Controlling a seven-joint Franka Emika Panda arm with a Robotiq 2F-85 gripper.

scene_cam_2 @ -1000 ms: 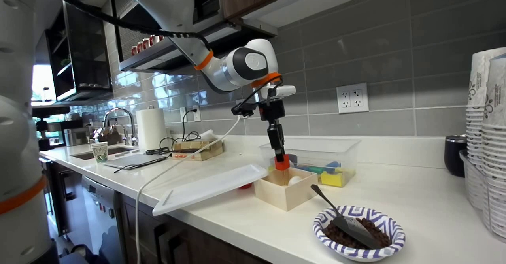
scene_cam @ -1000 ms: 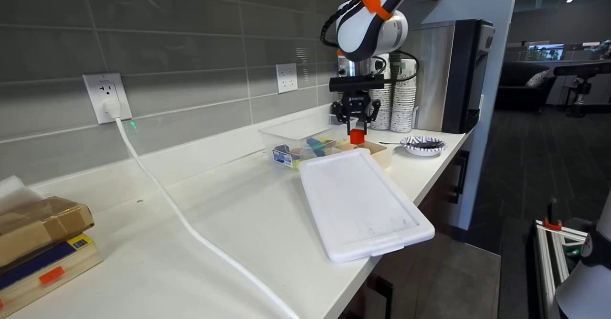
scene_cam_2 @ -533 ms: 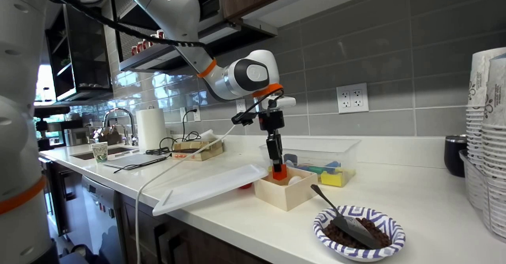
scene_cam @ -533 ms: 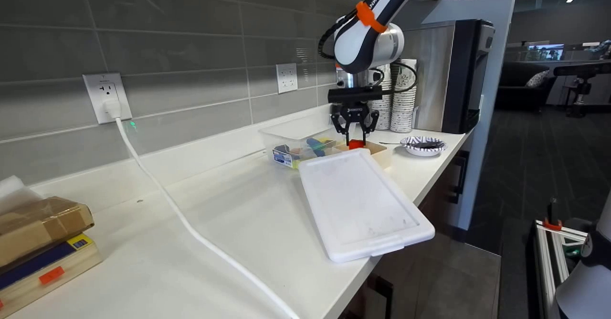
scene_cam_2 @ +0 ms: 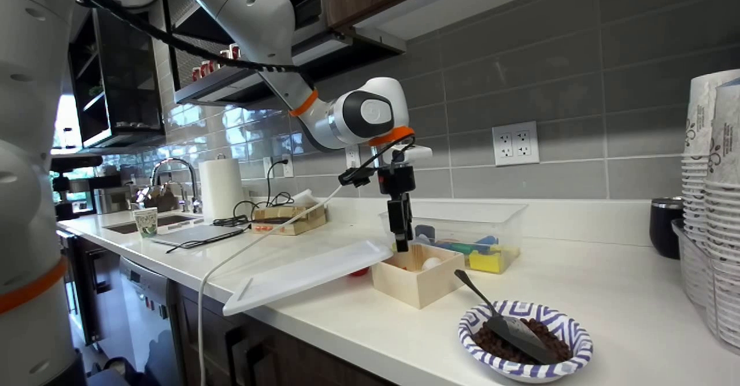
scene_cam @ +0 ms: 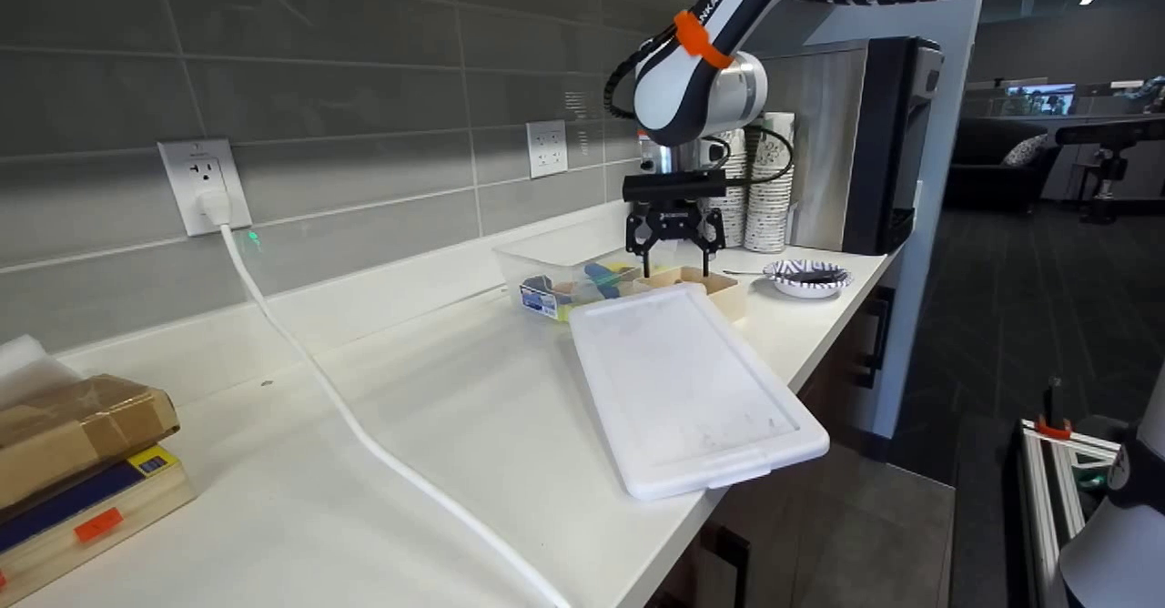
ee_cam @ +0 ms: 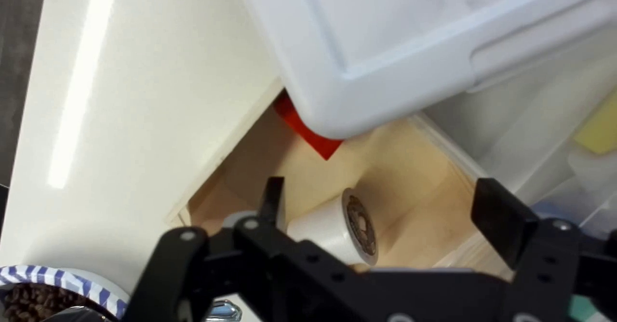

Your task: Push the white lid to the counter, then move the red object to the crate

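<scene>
My gripper (scene_cam: pixel 675 271) stands open over the light wooden crate (scene_cam_2: pixel 413 286), its fingers (ee_cam: pixel 274 199) well apart with nothing gripped. The red object (ee_cam: pixel 318 141), a block, lies inside the crate; the lid's corner covers much of it in the wrist view. Only a speck of the red object (scene_cam_2: pixel 407 268) shows in an exterior view. The white lid (scene_cam: pixel 687 390) lies tilted, one corner reaching over the crate, the opposite end jutting past the front edge of the white counter (scene_cam: pixel 437 399).
A white pod (ee_cam: pixel 320 233) lies in the crate beneath the fingers. Behind it stands a clear bin (scene_cam_2: pixel 491 218) of coloured items. Another red thing (scene_cam_2: pixel 359 271) peeks out under the lid, beside the crate. Nearby are a patterned bowl (scene_cam_2: pixel 581 337) and stacked cups (scene_cam: pixel 769 198).
The gripper came down over the crate with the red block between its fingers. Its fingers then spread and the block was let go inside. The lid has not moved.
</scene>
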